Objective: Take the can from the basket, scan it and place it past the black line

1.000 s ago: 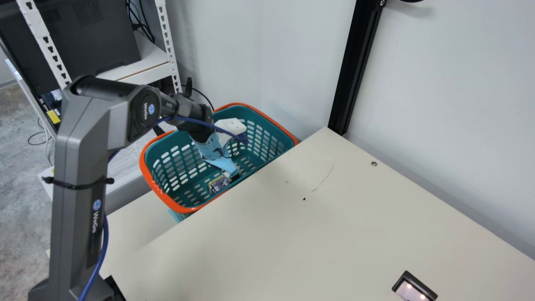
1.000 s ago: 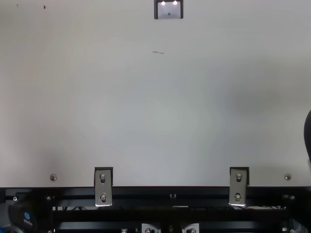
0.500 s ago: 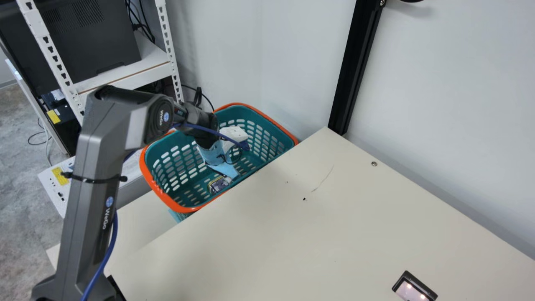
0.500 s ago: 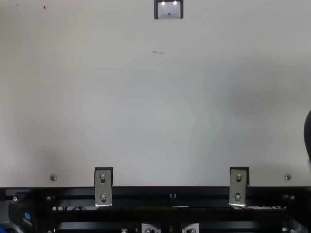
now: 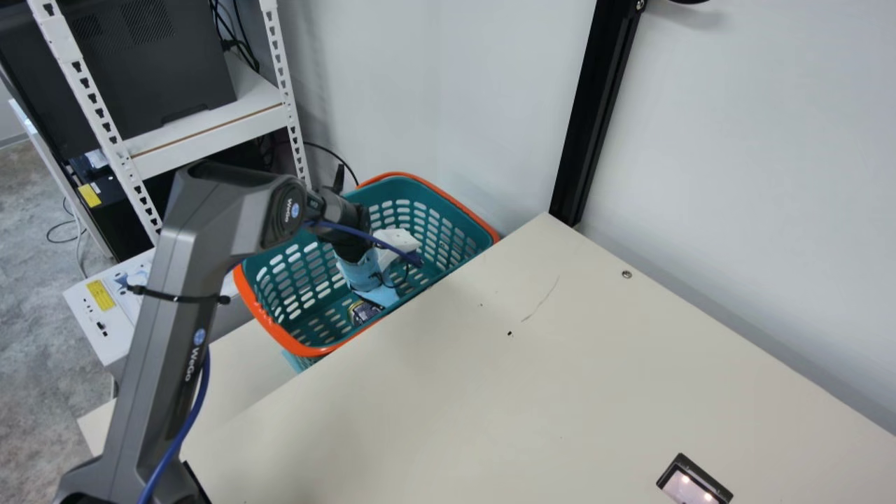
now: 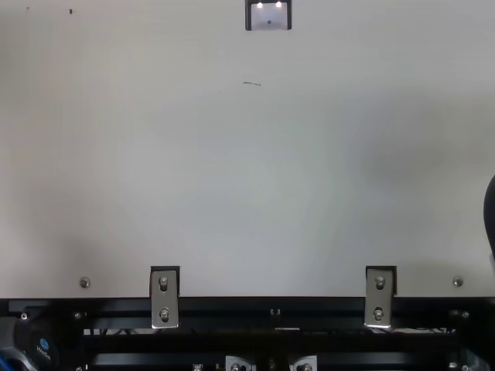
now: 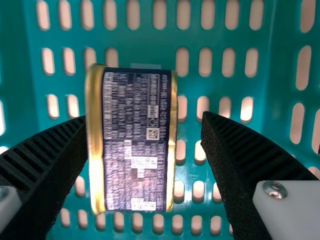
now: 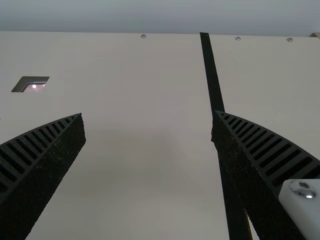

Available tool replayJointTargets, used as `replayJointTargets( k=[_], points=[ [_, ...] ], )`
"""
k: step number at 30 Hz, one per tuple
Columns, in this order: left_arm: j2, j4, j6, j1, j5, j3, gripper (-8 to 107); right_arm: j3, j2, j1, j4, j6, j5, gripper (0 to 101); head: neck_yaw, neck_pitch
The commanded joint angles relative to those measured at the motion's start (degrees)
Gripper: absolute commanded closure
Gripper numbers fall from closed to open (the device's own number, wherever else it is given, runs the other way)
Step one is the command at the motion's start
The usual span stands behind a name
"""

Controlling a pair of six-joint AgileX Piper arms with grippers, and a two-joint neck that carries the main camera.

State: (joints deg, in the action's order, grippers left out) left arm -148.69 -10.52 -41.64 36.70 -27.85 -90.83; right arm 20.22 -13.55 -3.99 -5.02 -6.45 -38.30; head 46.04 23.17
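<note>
Teal basket (image 5: pixel 246 292) around the can (image 7: pixel 135 140)

One can (image 7: pixel 132 140), one basket (image 5: pixel 304 350), one scanner (image 5: pixel 689 488), one table (image 5: pixel 490 392) and one black line (image 8: pixel 211 75) make the count around my left gripper (image 5: pixel 378 295) and my right gripper (image 8: pixel 148 126), four ribbed fingers (image 7: pixel 40 155) in all, two apiece. In the top view, two metal brackets (image 6: pixel 164 300) carry two screws (image 6: pixel 163 284) each, and two more screws dot the tabletop. My right wrist view records four screws. One black post (image 5: pixel 595 119) and two perforated shelf uprights (image 5: pixel 283 84) stand in the main view.
</note>
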Motion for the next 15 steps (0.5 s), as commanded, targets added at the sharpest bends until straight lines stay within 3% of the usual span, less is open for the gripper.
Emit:
replayJointTargets(
  k=[1, 2, 15],
  points=[
    [-0.6, -0.4, -0.5, 0.2, 0.3, -0.4, 74, 0.0, 0.0, 0.0, 0.0, 0.0, 0.0, 0, 1.8, 1.8],
    [-0.9, -0.6, -0.7, 0.2, 0.5, -0.6, 89, 0.0, 0.0, 0.0, 0.0, 0.0, 0.0, 0, 1.8, 1.8],
    [-0.5, -1.2, -2.4, 0.9, 1.1, -0.7, 89, 0.0, 0.0, 0.0, 0.0, 0.0, 0.0, 0, 1.8, 1.8]
  ],
)
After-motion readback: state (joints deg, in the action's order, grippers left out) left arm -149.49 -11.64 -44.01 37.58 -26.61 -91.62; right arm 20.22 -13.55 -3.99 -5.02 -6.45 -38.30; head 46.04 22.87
